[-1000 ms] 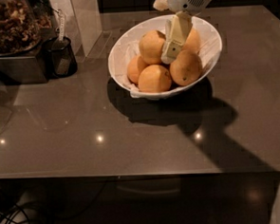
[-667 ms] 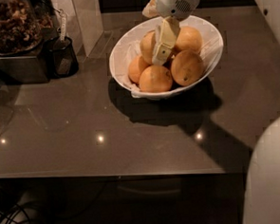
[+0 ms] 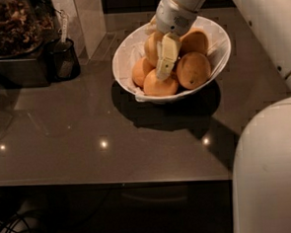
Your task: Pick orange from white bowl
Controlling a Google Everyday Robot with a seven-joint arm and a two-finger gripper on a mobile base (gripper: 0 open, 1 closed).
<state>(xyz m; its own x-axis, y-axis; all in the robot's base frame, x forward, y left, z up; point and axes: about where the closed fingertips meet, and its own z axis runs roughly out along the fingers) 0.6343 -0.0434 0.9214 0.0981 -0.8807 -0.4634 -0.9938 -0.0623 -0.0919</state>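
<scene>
The white bowl (image 3: 218,59) stands on the dark table at the back middle and holds several pale oranges. A large orange (image 3: 193,69) lies at the front right of the bowl, with others in front (image 3: 161,86), at the left (image 3: 141,70) and at the back right (image 3: 196,39). My gripper (image 3: 164,64) reaches down into the bowl from above. Its tip sits among the oranges, against the front one and over a back-left orange (image 3: 151,46) that it partly hides.
A small black mesh cup (image 3: 63,59) with a utensil stands left of the bowl, next to a tray of dark matter (image 3: 9,25). A white pillar (image 3: 87,18) is behind. My white body (image 3: 270,170) fills the lower right. The table's front edge (image 3: 115,182) runs across.
My gripper has shifted left within the bowl, from over the right oranges to the left-middle ones. My arm and body now fill more of the right side.
</scene>
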